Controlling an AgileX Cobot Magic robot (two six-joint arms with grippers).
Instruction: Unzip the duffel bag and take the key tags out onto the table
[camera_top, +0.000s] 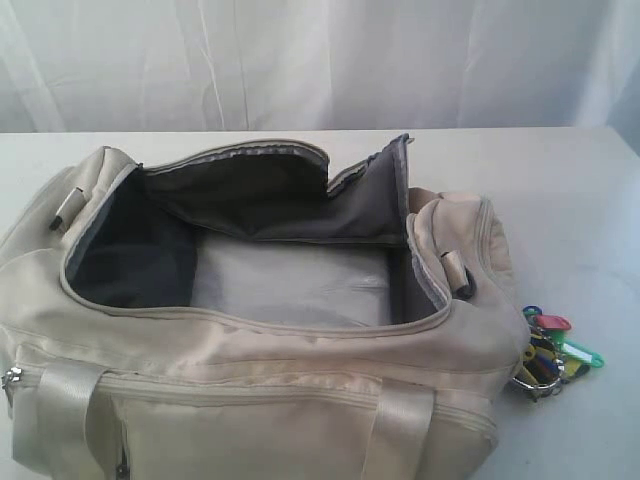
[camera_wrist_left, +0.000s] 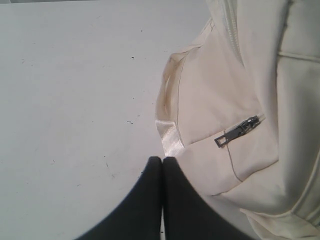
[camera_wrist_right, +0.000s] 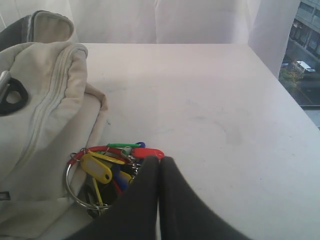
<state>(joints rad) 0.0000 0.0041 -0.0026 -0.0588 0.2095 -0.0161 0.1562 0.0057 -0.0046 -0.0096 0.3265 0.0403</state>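
Note:
The cream duffel bag (camera_top: 250, 390) lies unzipped on the white table (camera_top: 580, 190), its flap folded back and its dark grey lining showing. Nothing shows inside it. The key tags (camera_top: 553, 352) lie on the table against the bag's right end. In the right wrist view the key tags (camera_wrist_right: 102, 172) rest beside the bag (camera_wrist_right: 40, 110), and my right gripper (camera_wrist_right: 160, 161) is shut just above and beside them, holding nothing. My left gripper (camera_wrist_left: 162, 160) is shut and empty, next to the bag's (camera_wrist_left: 235, 100) end with a zipper pull (camera_wrist_left: 237, 131). Neither gripper shows in the exterior view.
A white curtain (camera_top: 320, 60) hangs behind the table. A satin strap (camera_wrist_left: 169, 135) loops off the bag's end near my left gripper. A window (camera_wrist_right: 302, 55) shows beyond the table's far corner in the right wrist view.

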